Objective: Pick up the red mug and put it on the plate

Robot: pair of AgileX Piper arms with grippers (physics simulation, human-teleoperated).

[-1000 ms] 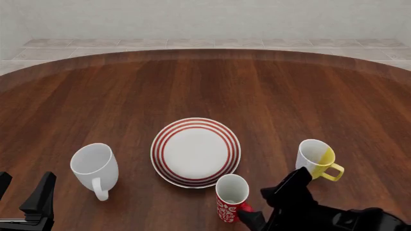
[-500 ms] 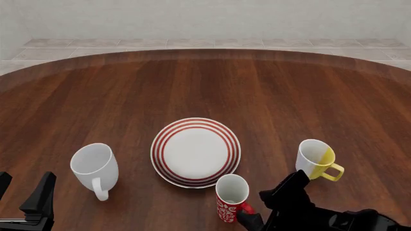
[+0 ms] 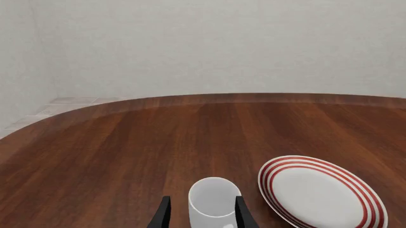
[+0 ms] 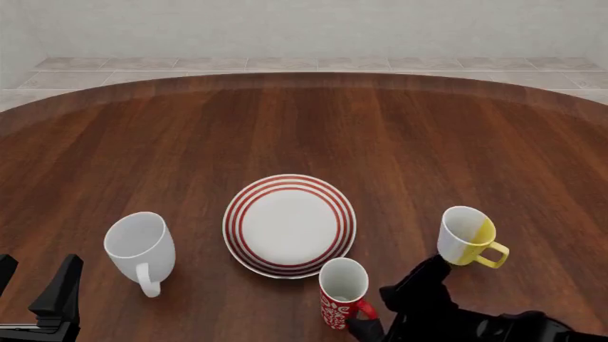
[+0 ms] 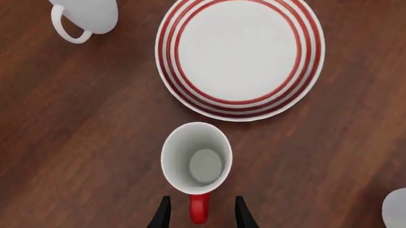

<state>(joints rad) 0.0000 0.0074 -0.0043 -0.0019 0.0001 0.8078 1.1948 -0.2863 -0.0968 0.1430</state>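
Observation:
The red mug stands upright just in front of the plate, a small gap between them. My right gripper is open, low at the mug's right side. In the right wrist view the mug shows from above with its white inside. Its red handle lies between my open fingers, with gaps on both sides. The plate lies bare beyond it. My left gripper is open and empty at the front left.
A plain white mug stands left of the plate; it also shows in the left wrist view, just ahead of the open left fingers. A white-and-yellow mug stands close behind the right gripper.
My right gripper has shifted slightly left and nearer the front edge, closing in around the red mug's handle. The mugs, the plate and the left arm have not moved.

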